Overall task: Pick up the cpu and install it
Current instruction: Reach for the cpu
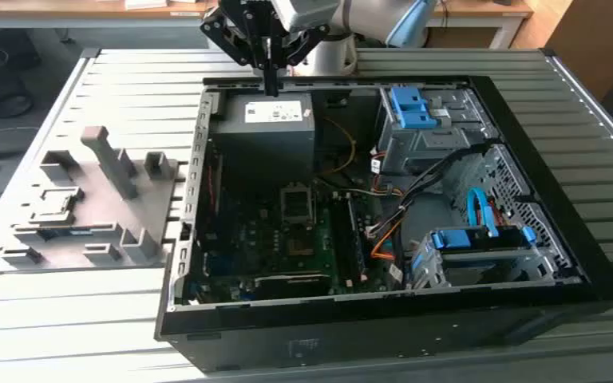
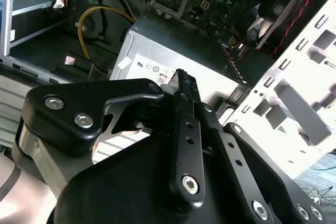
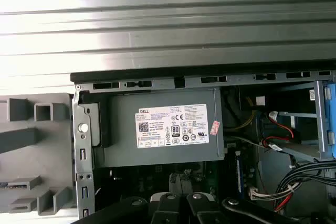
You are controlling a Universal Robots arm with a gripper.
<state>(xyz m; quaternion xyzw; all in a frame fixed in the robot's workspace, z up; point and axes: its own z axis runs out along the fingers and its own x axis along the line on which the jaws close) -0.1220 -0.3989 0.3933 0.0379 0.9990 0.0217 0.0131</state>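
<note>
Here, closed fingers (image 1: 271,90) hover above power supply (image 1: 267,137).

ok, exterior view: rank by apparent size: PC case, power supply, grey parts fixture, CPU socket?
1. PC case
2. grey parts fixture
3. power supply
4. CPU socket
The power supply seems farther from the camera than the fixture, but the gap is plain.

Gripper (image 1: 271,88) hung over power supply (image 1: 267,134) at far end of open computer case (image 1: 392,319), fingers pressed together, pointing down. Grey fixture block (image 1: 83,209) lay on slatted table (image 1: 73,335), on the exterior view's left.
</note>
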